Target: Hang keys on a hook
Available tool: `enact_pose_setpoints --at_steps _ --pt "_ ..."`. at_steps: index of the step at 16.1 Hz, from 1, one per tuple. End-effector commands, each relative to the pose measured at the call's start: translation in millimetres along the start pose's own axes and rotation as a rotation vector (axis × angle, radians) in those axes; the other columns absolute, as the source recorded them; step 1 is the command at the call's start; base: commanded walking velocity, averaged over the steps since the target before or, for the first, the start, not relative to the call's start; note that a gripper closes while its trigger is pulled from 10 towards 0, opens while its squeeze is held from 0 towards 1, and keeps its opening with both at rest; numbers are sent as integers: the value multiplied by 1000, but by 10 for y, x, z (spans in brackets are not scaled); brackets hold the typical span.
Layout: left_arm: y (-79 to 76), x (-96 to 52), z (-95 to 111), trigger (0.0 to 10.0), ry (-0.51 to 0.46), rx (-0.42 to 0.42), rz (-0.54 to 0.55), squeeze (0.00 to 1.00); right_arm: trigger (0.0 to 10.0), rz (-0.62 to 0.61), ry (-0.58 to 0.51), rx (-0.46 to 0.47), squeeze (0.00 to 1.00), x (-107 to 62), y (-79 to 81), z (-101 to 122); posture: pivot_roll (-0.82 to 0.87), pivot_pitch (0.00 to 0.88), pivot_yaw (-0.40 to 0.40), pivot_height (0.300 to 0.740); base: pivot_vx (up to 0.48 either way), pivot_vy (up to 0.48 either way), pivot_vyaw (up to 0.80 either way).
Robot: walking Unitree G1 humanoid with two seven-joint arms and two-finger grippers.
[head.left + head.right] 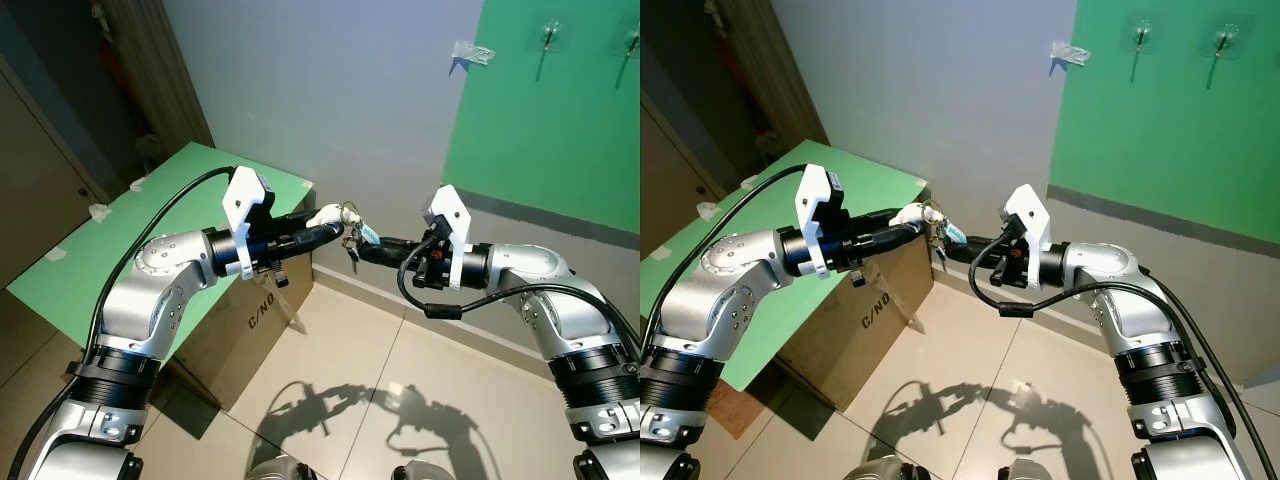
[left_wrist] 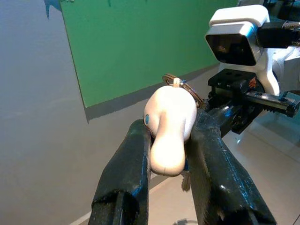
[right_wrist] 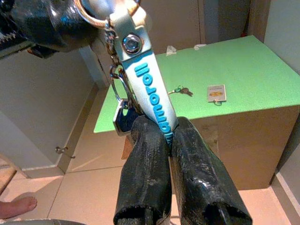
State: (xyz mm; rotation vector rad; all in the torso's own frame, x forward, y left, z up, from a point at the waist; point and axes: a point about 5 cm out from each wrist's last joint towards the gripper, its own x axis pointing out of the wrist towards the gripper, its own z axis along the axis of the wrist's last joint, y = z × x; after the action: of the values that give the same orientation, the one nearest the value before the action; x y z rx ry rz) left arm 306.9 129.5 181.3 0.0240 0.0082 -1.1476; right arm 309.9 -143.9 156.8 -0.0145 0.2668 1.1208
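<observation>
A bunch of keys [image 1: 351, 238] hangs in mid-air between my two arms, in front of the grey wall. It has a white fob [image 2: 168, 131], a metal ring [image 1: 350, 212] and a pale strap with blue letters [image 3: 150, 89]. My left gripper [image 1: 332, 226] is shut on the white fob. My right gripper [image 1: 368, 249] is shut on the free end of the strap, opposite the left one. Two clear hooks [image 1: 549, 35] [image 1: 632, 40] sit high on the green wall panel, far up to the right of both grippers.
A green tabletop [image 1: 120, 240] rests on a cardboard box [image 1: 250, 330] to my left; a small key [image 3: 179, 90] and a card tag [image 3: 216, 93] lie on it. A clear tape piece [image 1: 472, 52] sticks to the wall. A person's bare foot [image 3: 16, 206] is on the tiled floor.
</observation>
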Motion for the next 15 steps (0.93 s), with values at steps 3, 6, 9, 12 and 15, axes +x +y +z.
enact_pose_setpoints --at_steps 3,6,9,12,15 --pt "20 -23 23 0 9 13 6 0 0 0 -28 -20 0 -25 13 75 -182 57 124 740 0 0 0" --pt "24 -22 21 0 13 19 7 0 0 -2 -34 -21 0 -28 8 89 -182 50 124 740 0 0 0" --pt "39 -21 20 0 22 29 17 0 0 -6 -36 -26 0 -28 -2 97 -181 45 123 740 0 0 0" --pt "88 -16 1 4588 45 58 72 1000 0 -14 -35 -28 0 -44 -15 95 -183 40 121 740 0 0 0" --pt "97 -4 -12 10000 44 51 80 1000 0 -34 -32 -52 0 -70 -33 107 -184 42 122 740 0 0 0"
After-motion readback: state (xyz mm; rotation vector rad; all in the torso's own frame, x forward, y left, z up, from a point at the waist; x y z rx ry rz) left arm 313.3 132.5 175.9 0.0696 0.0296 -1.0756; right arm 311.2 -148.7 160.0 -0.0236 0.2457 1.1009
